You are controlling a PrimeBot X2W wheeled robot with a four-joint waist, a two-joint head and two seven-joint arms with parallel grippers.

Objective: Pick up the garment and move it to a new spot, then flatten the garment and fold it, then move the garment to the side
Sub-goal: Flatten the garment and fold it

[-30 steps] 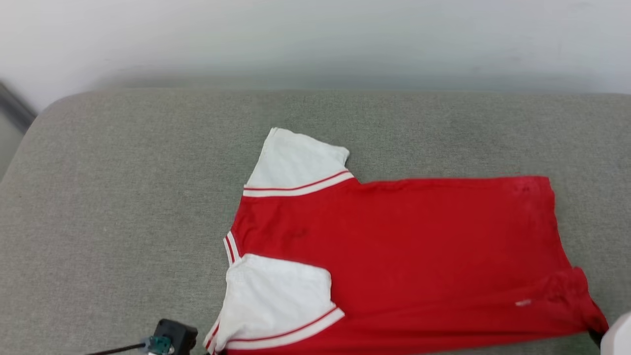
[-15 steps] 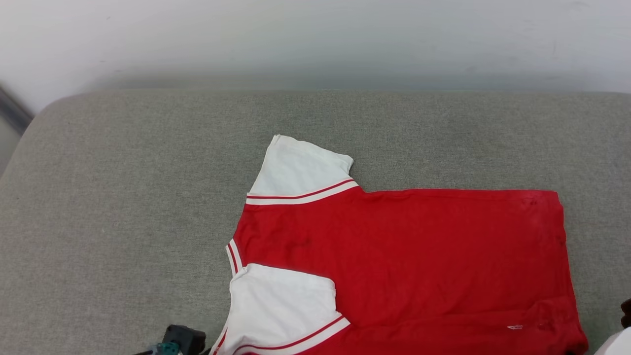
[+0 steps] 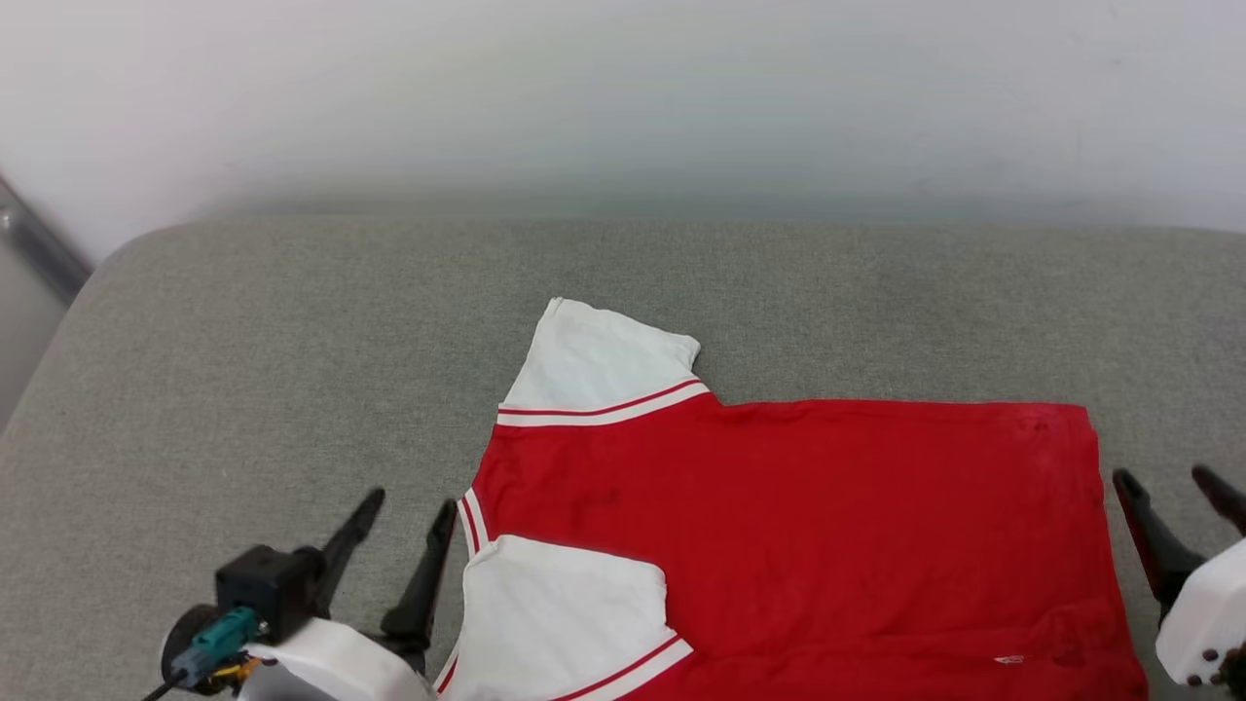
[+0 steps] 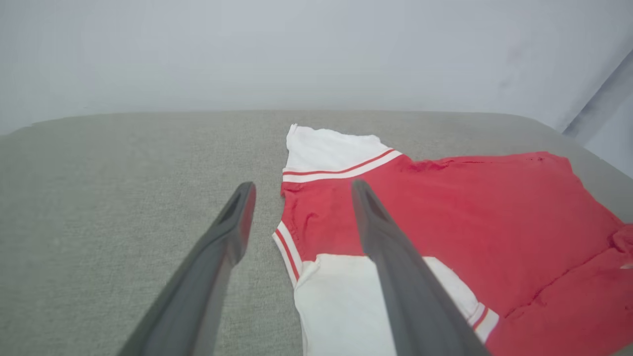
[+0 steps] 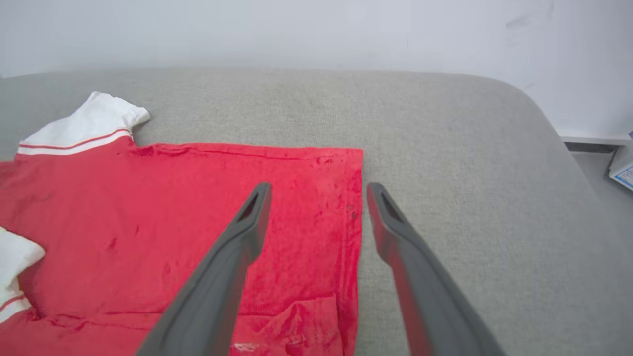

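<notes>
Apparently mid-fold on shirt; left gripper, right gripper spread empty beside its ends; likely needs regrasping there next.

One garment lies on one grey cushion. It has two white sleeves, a far sleeve and a near sleeve, each with one striped trim. There are two grippers, the left gripper near left and the right gripper near right. Each has two dark fingers, four in all. One pale wall stands beyond.
</notes>
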